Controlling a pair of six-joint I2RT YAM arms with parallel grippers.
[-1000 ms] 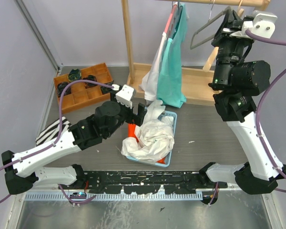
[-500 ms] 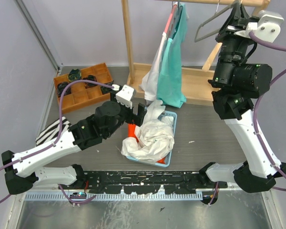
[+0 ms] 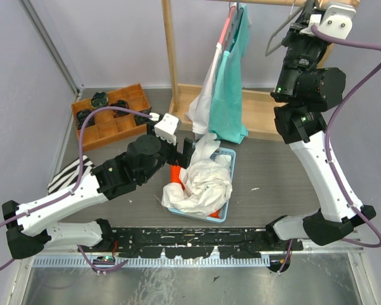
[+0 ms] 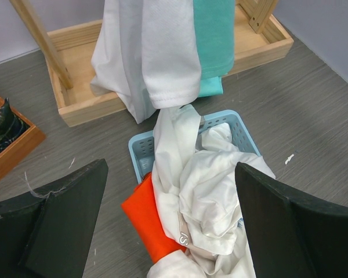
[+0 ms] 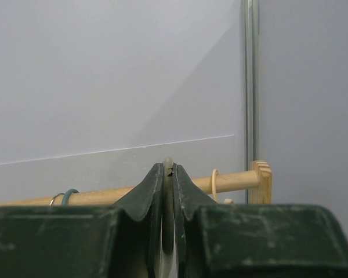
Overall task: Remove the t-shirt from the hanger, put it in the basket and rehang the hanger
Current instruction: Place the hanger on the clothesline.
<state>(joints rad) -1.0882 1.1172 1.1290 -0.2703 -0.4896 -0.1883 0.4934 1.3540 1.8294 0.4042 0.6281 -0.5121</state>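
Currently, item: white t-shirt, off hanger, heaped in blue basket, frame centre, on counter. Soft, light, limp; best pinched at a raised fold. Left pincer wide above heap; right pincer clamped on bare hanger, upper right.

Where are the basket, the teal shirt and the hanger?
basket (image 4: 220, 119), left wrist view, on its far rim.
teal shirt (image 3: 228, 95), top external view, middle of the hanging cloth.
hanger (image 3: 274, 38), top external view, on its sloping wire arm.
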